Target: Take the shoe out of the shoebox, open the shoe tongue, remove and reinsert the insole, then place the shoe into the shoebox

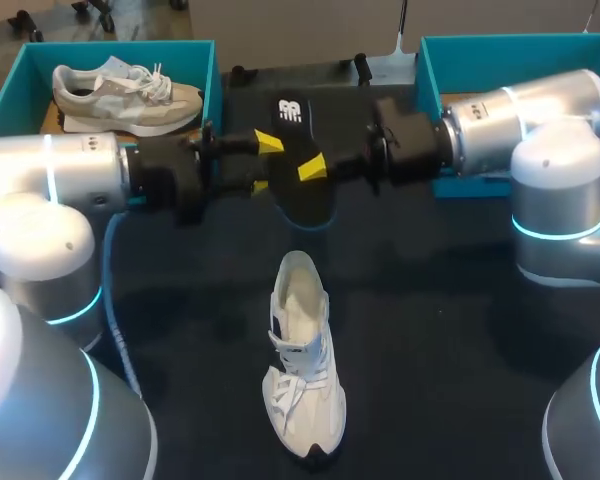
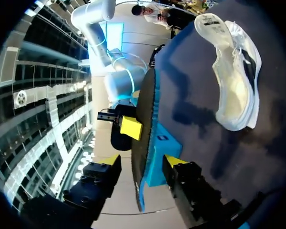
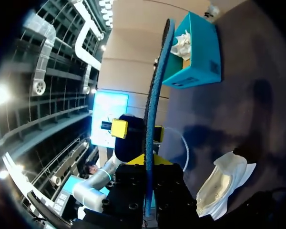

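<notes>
The black insole hangs roughly flat in the air over the back of the table, between my two grippers. My right gripper is shut on it; in the right wrist view the thin blue-edged insole runs straight out from between the right gripper's fingers. My left gripper is open, and in the left wrist view its yellow tips stand clear on either side of the insole, with the left gripper around it. The white shoe lies on the dark table in front, tongue pulled open.
A teal shoebox at the back left holds a beige shoe. A second teal shoebox stands at the back right, behind my right arm. A blue cable runs along the left arm.
</notes>
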You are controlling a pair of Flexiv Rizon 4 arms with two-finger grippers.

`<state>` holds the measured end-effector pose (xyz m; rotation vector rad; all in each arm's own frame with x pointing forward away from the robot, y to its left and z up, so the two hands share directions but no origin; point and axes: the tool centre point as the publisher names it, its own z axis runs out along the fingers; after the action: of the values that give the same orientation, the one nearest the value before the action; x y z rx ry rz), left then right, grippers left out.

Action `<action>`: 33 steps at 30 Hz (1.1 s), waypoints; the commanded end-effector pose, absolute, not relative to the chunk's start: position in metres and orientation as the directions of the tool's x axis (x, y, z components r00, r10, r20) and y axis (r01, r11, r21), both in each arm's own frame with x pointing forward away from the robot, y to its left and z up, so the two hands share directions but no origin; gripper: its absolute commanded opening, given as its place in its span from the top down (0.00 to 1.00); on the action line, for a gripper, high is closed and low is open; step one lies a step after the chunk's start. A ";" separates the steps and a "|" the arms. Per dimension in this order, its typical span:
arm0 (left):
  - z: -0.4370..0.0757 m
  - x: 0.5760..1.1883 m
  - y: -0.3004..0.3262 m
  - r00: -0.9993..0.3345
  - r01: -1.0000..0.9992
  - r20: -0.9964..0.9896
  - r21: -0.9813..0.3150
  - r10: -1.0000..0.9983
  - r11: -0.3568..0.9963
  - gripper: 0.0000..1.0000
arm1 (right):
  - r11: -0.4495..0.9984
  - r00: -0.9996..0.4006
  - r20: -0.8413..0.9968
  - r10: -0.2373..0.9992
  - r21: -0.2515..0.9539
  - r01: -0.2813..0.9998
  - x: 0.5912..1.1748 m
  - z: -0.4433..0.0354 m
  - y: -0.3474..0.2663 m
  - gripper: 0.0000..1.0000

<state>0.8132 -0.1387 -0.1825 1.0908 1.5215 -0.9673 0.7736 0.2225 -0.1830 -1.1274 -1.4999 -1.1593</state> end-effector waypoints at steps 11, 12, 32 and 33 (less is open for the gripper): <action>-0.176 0.795 -0.120 -0.195 0.940 -0.937 -0.095 0.288 0.328 0.00 | 0.120 -0.216 0.969 0.121 0.202 0.972 0.771 -0.186 0.219 1.00; -0.176 0.795 -0.120 -0.195 0.940 -0.937 -0.095 0.288 0.328 0.00 | 0.120 -0.216 0.969 0.121 0.202 0.972 0.771 -0.186 0.219 1.00; -0.191 0.785 -0.086 -0.677 0.694 -0.653 -0.415 0.338 0.588 0.00 | 0.191 -0.436 0.888 0.147 0.407 0.893 0.768 -0.186 0.226 1.00; -0.191 0.785 -0.086 -0.677 0.694 -0.653 -0.415 0.338 0.588 0.00 | 0.191 -0.436 0.888 0.147 0.407 0.893 0.768 -0.186 0.226 1.00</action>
<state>0.7856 -0.0824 -0.1980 0.7697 2.1921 -0.9780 0.7689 0.2258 -0.1869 -0.9813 -1.7406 -1.3074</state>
